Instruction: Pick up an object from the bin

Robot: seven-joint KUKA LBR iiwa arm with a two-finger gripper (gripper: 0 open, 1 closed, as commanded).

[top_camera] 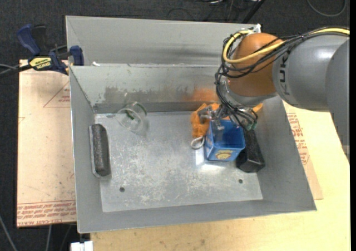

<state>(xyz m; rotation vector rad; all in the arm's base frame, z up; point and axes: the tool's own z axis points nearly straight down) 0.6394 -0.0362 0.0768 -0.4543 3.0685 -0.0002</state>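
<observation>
My gripper (218, 118) hangs low at the right of the bin, just above the back edge of a blue box (225, 143) with a yellow mark on its front face. An orange crumpled thing (199, 123) with a pale loop at its foot lies against the box's left side. On the box's right side leans a black oblong block (251, 154). The gripper's lower part is masked by the arm's fittings and cables, so its hold is hidden.
A dark grey rough bar (100, 149) lies along the bin's left wall. A clear plastic cup (133, 117) lies on its side near the back wall, left of middle. The bin floor between them and the box is bare metal.
</observation>
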